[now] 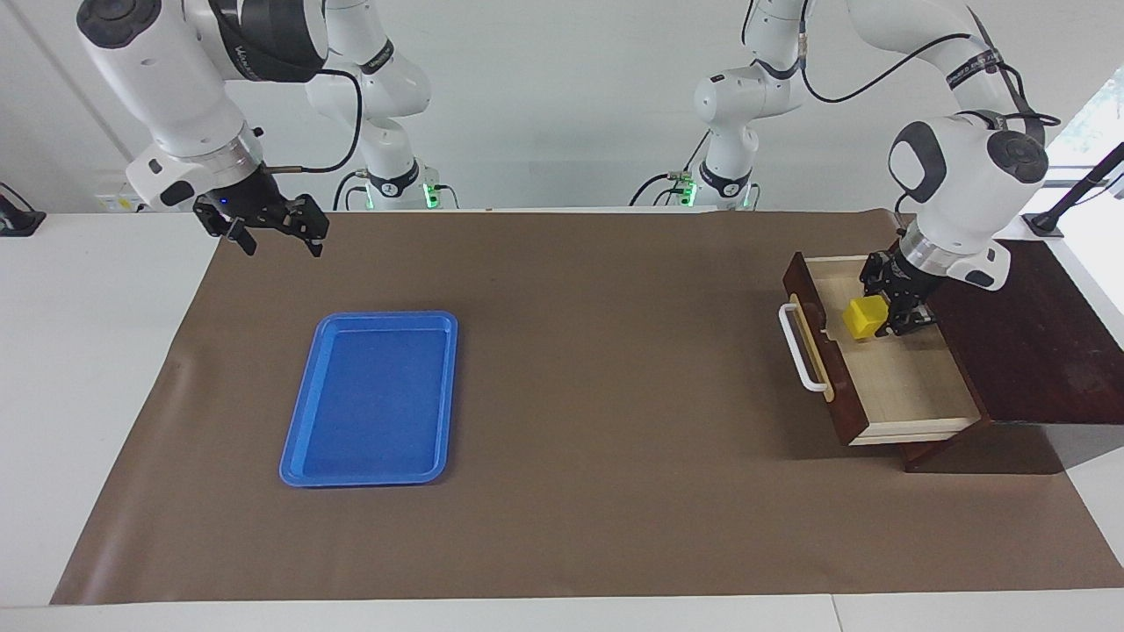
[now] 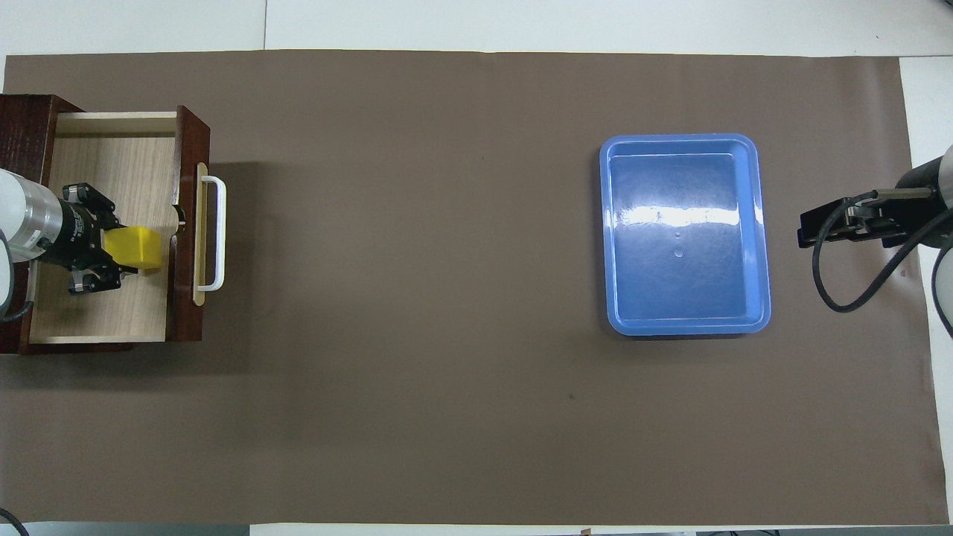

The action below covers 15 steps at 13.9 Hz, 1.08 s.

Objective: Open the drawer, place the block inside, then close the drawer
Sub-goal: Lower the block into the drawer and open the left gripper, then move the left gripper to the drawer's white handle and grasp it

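- We're holding the block pinched in the left gripper, over the open drawer at the left arm's end.
- Right gripper is waiting, fingers spread, over the table edge beside the blue tray.
- Risk: releasing this close to the drawer front, we're risking the block tipping against it or bouncing out.
- Risk: closing early, we're catching the fingers.
- We're counting: one block, one drawer, one tray, two grippers.

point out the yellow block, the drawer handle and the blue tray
yellow block [image 1: 865,316], facing view, its front face
drawer handle [image 1: 797,348], facing view, middle of the white bar
blue tray [image 2: 683,283], overhead view, its bare floor
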{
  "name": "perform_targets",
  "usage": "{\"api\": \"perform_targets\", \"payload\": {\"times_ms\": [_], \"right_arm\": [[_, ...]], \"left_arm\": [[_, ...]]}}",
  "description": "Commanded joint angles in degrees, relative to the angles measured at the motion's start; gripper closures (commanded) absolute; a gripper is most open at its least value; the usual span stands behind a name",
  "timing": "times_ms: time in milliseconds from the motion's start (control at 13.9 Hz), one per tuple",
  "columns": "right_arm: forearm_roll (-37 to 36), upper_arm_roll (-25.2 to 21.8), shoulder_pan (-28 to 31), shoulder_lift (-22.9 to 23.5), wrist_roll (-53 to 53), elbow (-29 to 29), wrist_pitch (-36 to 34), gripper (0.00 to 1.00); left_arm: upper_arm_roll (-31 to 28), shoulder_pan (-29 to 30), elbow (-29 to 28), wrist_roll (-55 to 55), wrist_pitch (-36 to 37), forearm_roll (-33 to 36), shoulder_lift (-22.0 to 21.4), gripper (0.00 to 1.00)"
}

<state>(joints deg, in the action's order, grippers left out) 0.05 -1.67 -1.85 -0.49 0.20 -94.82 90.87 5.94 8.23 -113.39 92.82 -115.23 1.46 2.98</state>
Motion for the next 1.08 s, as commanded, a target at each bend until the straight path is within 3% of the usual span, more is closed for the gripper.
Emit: {"api": "perform_targets", "payload": {"times_ms": [0,72,143,215,430,645,1004], "right_arm": [[-1.2,0.4,0.5,-1.0,-3.2,-1.4,0.6,0.0],[-1.2,0.5,0.5,-1.1,-3.3,-1.4,0.6,0.0],[-1.2,0.5,0.4,-1.1,-3.2,-1.5,0.7,0.0],[-1.2,0.5,0.4,-1.1,-3.2,-1.5,0.7,0.0],[-1.1,0.6,0.4,-1.1,-2.9,-1.6,0.7,0.0],[-1.0,0.6,0.4,-1.4,-2.8,-2.4,0.7,0.0],[-1.1,0.6,0.4,-1.3,-3.0,-2.3,0.4,0.0]], "left_arm": [[-0.7,0.2,-2.7,-3.9,-1.4,-0.5,-2.2,0.65],[-0.8,0.2,-2.4,-4.2,-1.0,-0.5,-2.1,0.45],[-0.8,0.0,-2.0,-4.1,-0.7,-0.5,-2.0,0.33],[-0.8,-0.4,-1.3,-4.0,-0.2,-0.5,-1.8,0.0],[-0.7,-0.8,4.3,-4.0,5.4,-0.6,-1.5,0.0],[-0.5,-4.4,10.5,0.0,8.4,-7.5,-1.0,0.0],[-0.6,-14.3,7.6,6.7,4.9,-7.1,-1.0,0.0]]}}
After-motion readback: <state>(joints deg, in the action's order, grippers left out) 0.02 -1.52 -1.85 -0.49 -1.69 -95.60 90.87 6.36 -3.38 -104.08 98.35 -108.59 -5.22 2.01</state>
